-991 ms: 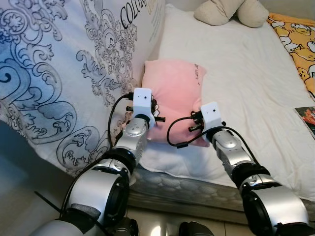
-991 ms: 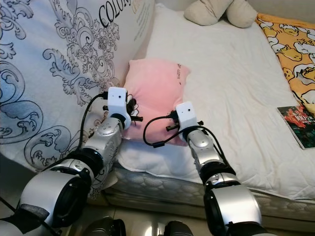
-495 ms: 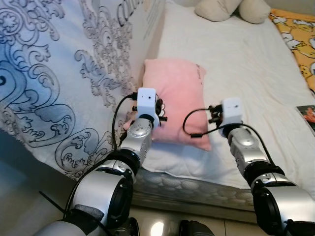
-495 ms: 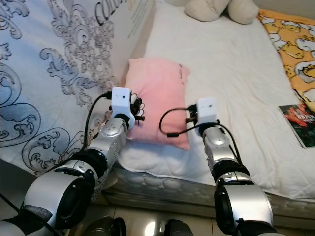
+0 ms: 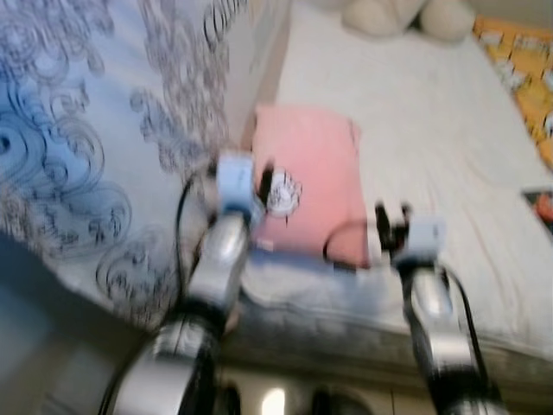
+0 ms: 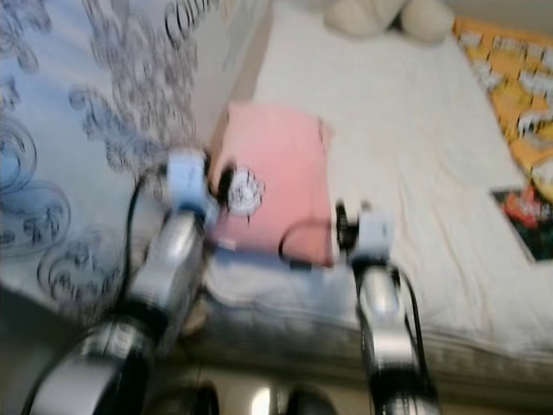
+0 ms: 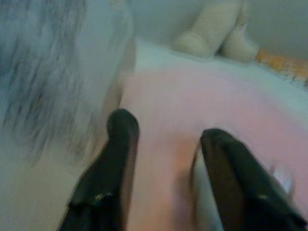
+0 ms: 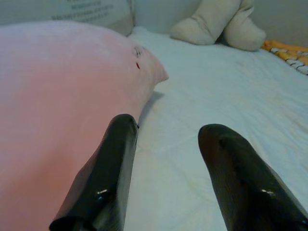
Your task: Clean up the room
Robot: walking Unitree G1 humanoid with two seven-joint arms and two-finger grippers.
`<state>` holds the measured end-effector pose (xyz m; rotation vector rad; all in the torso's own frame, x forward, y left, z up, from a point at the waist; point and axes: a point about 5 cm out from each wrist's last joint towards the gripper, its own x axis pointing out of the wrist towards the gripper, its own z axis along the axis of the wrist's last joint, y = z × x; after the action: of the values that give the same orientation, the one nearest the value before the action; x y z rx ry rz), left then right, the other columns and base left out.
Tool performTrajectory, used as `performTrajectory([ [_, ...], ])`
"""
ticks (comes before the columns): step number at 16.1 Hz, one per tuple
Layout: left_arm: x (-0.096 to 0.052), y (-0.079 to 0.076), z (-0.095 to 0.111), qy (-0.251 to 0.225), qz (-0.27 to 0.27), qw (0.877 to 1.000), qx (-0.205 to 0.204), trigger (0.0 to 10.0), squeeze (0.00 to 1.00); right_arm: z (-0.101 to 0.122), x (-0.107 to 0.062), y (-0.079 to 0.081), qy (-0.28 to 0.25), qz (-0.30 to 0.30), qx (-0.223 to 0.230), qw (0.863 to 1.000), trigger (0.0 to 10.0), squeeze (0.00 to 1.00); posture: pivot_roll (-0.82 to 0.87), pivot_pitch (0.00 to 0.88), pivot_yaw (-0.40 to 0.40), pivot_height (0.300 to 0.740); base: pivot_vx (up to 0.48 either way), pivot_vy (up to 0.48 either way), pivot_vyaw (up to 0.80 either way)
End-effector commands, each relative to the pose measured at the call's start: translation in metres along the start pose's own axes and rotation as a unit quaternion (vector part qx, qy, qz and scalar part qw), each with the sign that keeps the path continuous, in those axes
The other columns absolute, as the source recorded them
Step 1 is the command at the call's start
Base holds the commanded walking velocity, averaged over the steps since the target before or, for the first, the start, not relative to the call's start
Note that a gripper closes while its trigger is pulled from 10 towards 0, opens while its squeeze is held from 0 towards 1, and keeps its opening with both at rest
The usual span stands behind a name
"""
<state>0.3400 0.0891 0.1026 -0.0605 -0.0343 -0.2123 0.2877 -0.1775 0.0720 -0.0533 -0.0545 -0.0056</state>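
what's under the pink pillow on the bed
The pink pillow lies on the white bed sheet, its left side close to the patterned duvet. Whatever might sit beneath the pillow is covered. Both grippers, left and right, are open at its near edge.

A pillow [image 5: 311, 177] lies near the bed's [image 5: 432, 130] front edge, just beside a quilt [image 5: 104, 130] on its left. A plush toy [image 5: 406, 15] sits at the bed's far edge, and a blanket [image 5: 527, 78] and a book [image 5: 543, 203] lie along its right edge.

1 pink pillow [image 5: 313, 186], 1 quilt [image 5: 104, 130], maybe 1 book [image 6: 525, 221].
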Motion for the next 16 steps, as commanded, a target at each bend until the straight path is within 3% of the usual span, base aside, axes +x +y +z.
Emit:
performTrajectory([
  [1,-0.005,-0.004,0.006,-0.009,-0.025,0.999,0.018,10.0,1.0,0.008,-0.006,0.002,-0.02,-0.003,-0.001,1.0,10.0,1.0,0.0,0.019,-0.054,0.73,0.0,0.0,0.0],
  [3,-0.019,0.005,0.001,-0.001,-0.02,1.0,0.018,10.0,1.0,0.009,-0.018,0.003,-0.023,-0.011,0.007,1.0,10.0,1.0,0.02,0.0,-0.058,0.73,0.0,0.0,0.0],
  [6,-0.052,0.026,0.018,-0.024,-0.013,0.999,0.035,10.0,1.0,0.002,-0.04,-0.01,-0.004,-0.071,0.036,0.997,10.0,1.0,0.05,0.0,-0.068,0.73,0.0,0.0,0.0],
  [7,-0.06,0.033,0.022,-0.032,-0.003,0.999,0.034,10.0,0.75,-0.005,-0.044,-0.013,0.016,-0.083,0.038,0.996,10.0,1.0,0.05,0.0,-0.072,0.73,0.0,0.0,0.0],
  [8,-0.062,0.04,0.02,-0.032,0.02,0.999,0.037,10.0,0.0,-0.008,-0.044,-0.017,0.025,-0.092,0.022,0.995,10.0,1.0,0.05,0.0,-0.078,0.73,0.0,0.0,0.0],
  [9,-0.061,0.043,0.018,-0.025,0.027,0.999,0.038,10.0,0.0,-0.008,-0.043,-0.019,0.026,-0.097,0.012,0.995,10.0,0.67,0.05,0.0,-0.078,0.73,0.0,0.0,0.0],
  [10,-0.059,0.044,0.018,-0.019,0.033,0.997,0.062,10.0,0.0,-0.006,-0.039,-0.025,0.023,-0.107,-0.001,0.994,10.0,0.0,0.05,0.0,-0.076,0.73,0.0,0.0,0.0],
  [13,-0.053,0.046,0.009,0.008,0.041,0.998,0.053,10.0,0.0,0.0,-0.027,-0.025,0.015,-0.101,-0.002,0.995,10.0,0.0,0.02,0.0,-0.067,0.73,0.0,0.0,0.0],
  [16,-0.052,0.047,0.003,0.027,0.044,0.998,0.023,10.0,0.0,0.003,-0.015,-0.023,0.016,-0.083,-0.006,0.996,10.0,0.0,0.01,0.0,-0.05,0.73,0.0,-0.48,0.0],
])
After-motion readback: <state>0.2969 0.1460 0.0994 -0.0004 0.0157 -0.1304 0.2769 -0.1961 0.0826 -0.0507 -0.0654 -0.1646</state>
